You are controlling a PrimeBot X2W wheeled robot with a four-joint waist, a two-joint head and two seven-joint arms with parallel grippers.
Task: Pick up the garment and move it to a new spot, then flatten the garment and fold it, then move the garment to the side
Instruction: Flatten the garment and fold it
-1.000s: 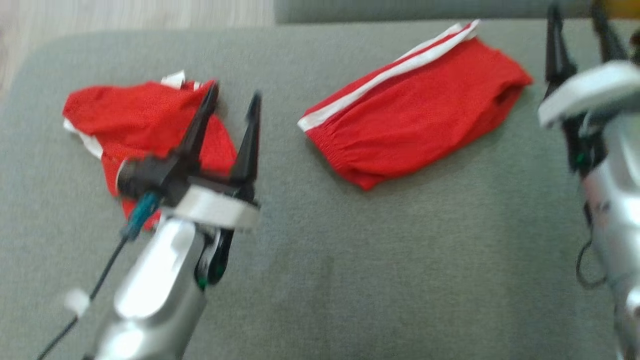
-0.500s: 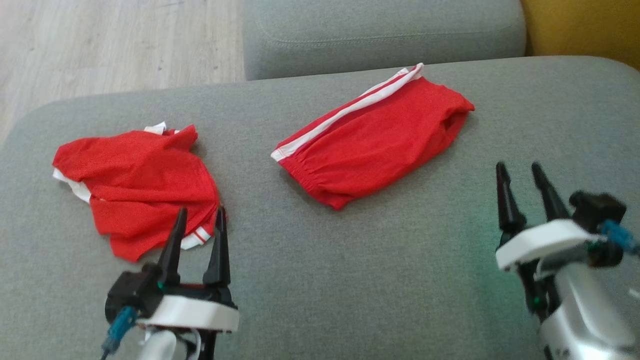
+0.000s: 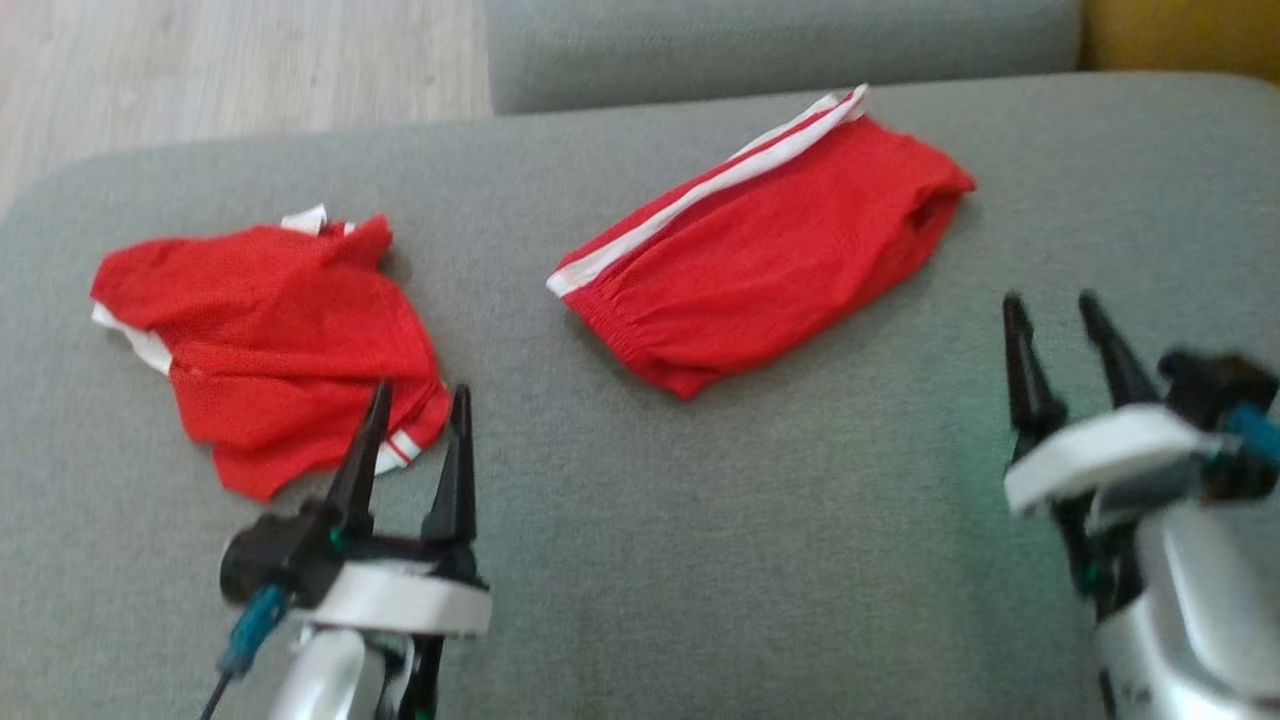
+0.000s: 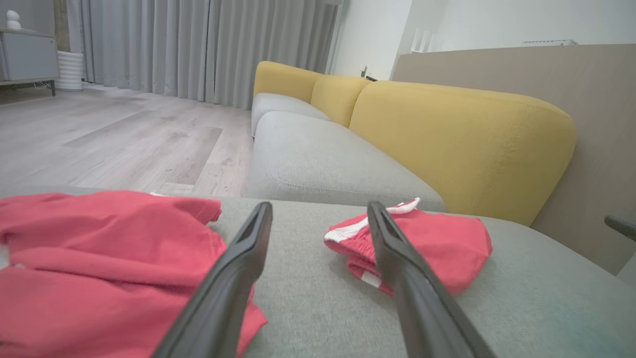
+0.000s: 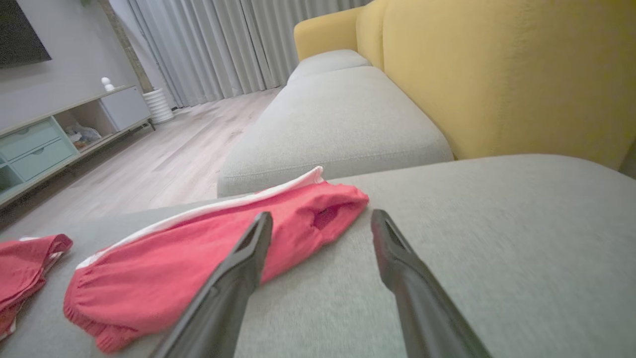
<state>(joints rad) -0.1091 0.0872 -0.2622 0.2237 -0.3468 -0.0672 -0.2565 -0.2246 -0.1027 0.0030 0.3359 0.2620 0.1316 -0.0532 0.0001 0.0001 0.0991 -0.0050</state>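
Two red garments with white trim lie on the grey sofa seat (image 3: 700,560). A crumpled garment (image 3: 270,340) is at the left, also seen low on the left in the left wrist view (image 4: 99,248). A folded garment (image 3: 770,250) with a white side stripe lies in the middle (image 5: 198,258). My left gripper (image 3: 420,395) is open and holds nothing, its fingertips just at the near hem of the crumpled garment (image 4: 319,206). My right gripper (image 3: 1050,300) is open too, near the folded garment's right end and apart from it (image 5: 320,215).
A second grey seat cushion (image 3: 780,40) adjoins the far edge. A yellow backrest (image 4: 457,144) rises at the right. Wooden floor (image 3: 240,60) lies beyond the seat's far left edge, with a low cabinet (image 5: 59,134) across the room. Bare seat spreads between the two grippers.
Both grippers have drawn back toward the near edge and stayed open. The left one was over the crumpled garment and now sits at its near hem. The head camera has shifted.
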